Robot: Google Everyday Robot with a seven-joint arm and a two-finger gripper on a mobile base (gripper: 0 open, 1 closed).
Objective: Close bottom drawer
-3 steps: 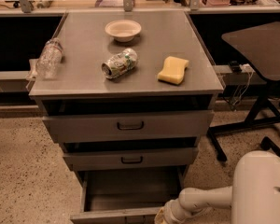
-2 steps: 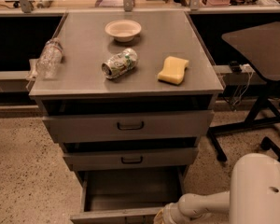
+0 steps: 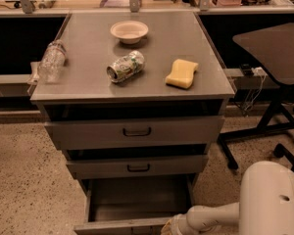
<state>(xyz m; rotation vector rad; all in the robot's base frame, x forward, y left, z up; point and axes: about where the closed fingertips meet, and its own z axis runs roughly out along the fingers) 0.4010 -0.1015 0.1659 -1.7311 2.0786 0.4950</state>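
1. Camera view, layout: I see a grey cabinet (image 3: 88,84) with three drawers. On its top lie a bowl (image 3: 129,31), a crushed can (image 3: 125,66), a yellow sponge (image 3: 182,73) and a plastic bottle (image 3: 52,60) near the left edge.
2. Camera view, task object: the bottom drawer (image 3: 137,202) stands pulled well out toward me. Its inside is exposed and looks bare, and its front panel sits at the lower edge of the frame.
3. Camera view, other drawers: the top drawer (image 3: 134,131) and middle drawer (image 3: 137,166) each sit slightly proud of the frame, with a dark gap above each. Neither is my concern.
4. Camera view, arm: the white arm (image 3: 210,215) reaches in from the lower right. The gripper (image 3: 170,226) is low against the right part of the bottom drawer's front panel, partly cut off by the frame edge. I cannot tell whether it is spread or closed, nor whether it touches the panel.
5. Progress, my judgement: the approach looks complete, but the closing itself is not yet done. What remains is the whole push, straight back, until the panel sits flush under the middle drawer.
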